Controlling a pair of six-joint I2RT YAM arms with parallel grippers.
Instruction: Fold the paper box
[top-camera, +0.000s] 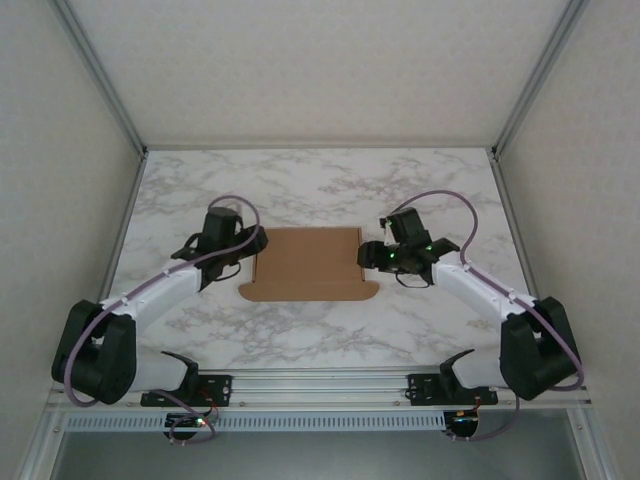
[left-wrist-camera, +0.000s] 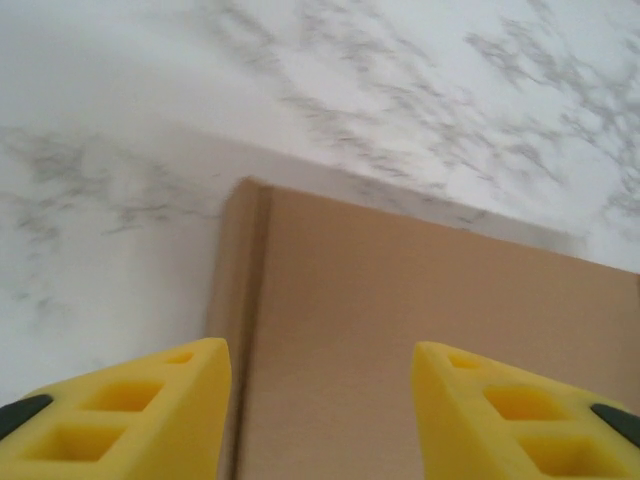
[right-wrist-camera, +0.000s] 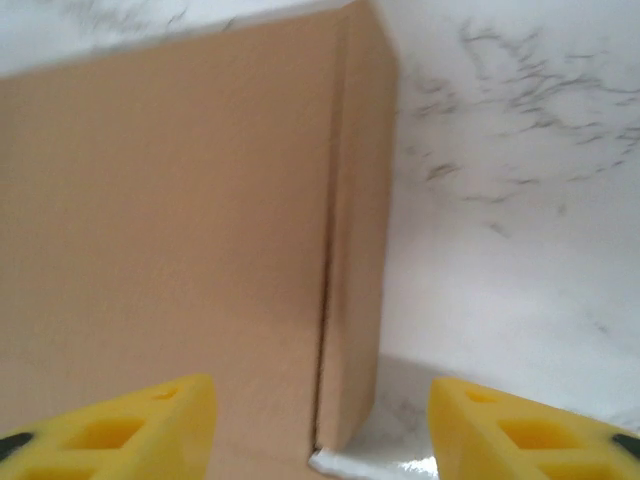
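Both arms reached in from the near corners of the marble desk (top-camera: 300, 190), elbows bent outward and wrists turned toward each other across the middle. The left arm (top-camera: 150, 290) ended at the paper box's left side, the right arm (top-camera: 480, 285) at its right side.

The paper box (top-camera: 308, 262) lay flat in the middle of the desk, plain brown, with a wider round-cornered flap (top-camera: 310, 290) spread along its near edge.

The left tool (top-camera: 255, 243) had its yellow fingers (left-wrist-camera: 150, 410) spread well apart, the box's folded left edge (left-wrist-camera: 240, 300) lying between them near the left finger. The right tool (top-camera: 372, 255) was likewise spread wide, its fingers (right-wrist-camera: 520, 430) flanking the box's right side wall (right-wrist-camera: 355, 250). Neither clamped anything; whether the fingers touched the cardboard could not be told.
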